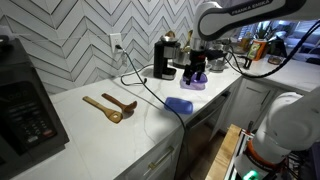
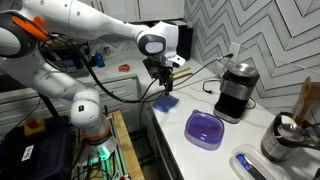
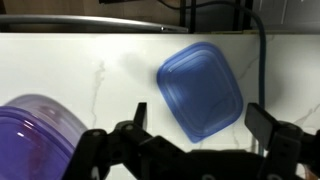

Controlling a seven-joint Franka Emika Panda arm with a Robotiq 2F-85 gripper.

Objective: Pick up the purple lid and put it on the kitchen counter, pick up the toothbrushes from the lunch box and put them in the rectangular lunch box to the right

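Observation:
The purple lid (image 2: 205, 130) lies on the white kitchen counter (image 2: 190, 155) near the coffee maker; it also shows in an exterior view (image 1: 195, 81) and at the lower left of the wrist view (image 3: 35, 135). It seems to cover the lunch box, which is hidden, as are the toothbrushes. A flat periwinkle-blue lid (image 3: 200, 90) lies beside it, seen in both exterior views (image 1: 179, 104) (image 2: 166, 102). My gripper (image 3: 200, 112) hangs open and empty above the blue lid, clear of the counter (image 2: 163, 78) (image 1: 197, 66).
A black coffee maker (image 2: 235, 90) stands at the wall behind the lids. A metal pot (image 2: 285, 140) and a clear rectangular box (image 2: 245, 165) sit further along. Two wooden spoons (image 1: 110, 106) lie on the counter. A black appliance (image 1: 25, 105) stands at the far end.

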